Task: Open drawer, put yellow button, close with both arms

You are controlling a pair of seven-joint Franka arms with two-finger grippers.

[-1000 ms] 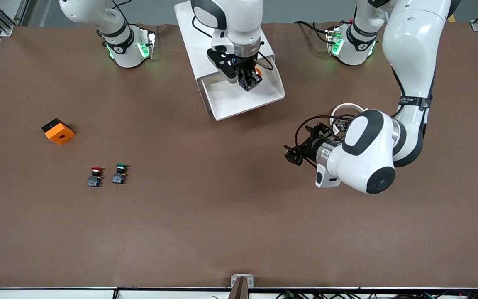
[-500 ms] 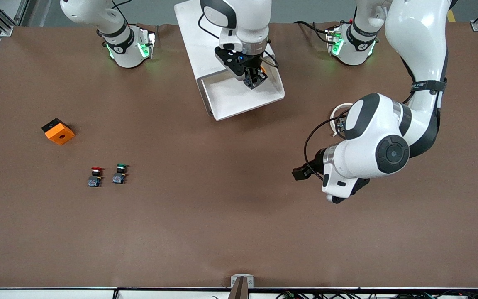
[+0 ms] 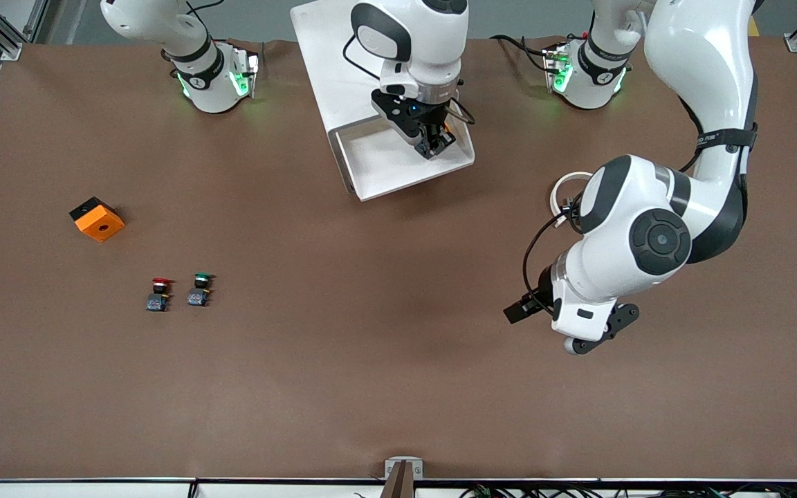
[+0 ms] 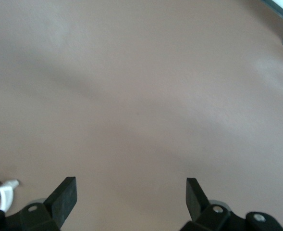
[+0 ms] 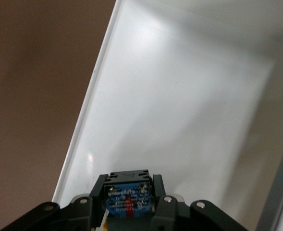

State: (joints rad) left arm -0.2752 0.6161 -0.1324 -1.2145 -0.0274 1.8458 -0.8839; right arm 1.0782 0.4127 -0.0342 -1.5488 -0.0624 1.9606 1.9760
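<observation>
- Cabinet (image 3: 329, 62) standing on the tabletop (image 3: 371, 360), between the two arm bases.
- Drawer (image 3: 398, 162) pulled out of the cabinet toward the front camera.
- Right pincer (image 3: 438, 144) over the drawer, at its corner toward the left arm's end, clamped on the yellow button (image 5: 128, 201).
- Left pincer (image 3: 519, 310) over bare tabletop, nearer the front camera than the cabinet and toward the left arm's end; jaws spread wide.
- Cube (image 3: 97, 218) well apart from the cabinet, toward the right arm's end.
- Red-capped button (image 3: 158, 294) and green-capped button (image 3: 198, 290) side by side, nearer the camera than the cube.
</observation>
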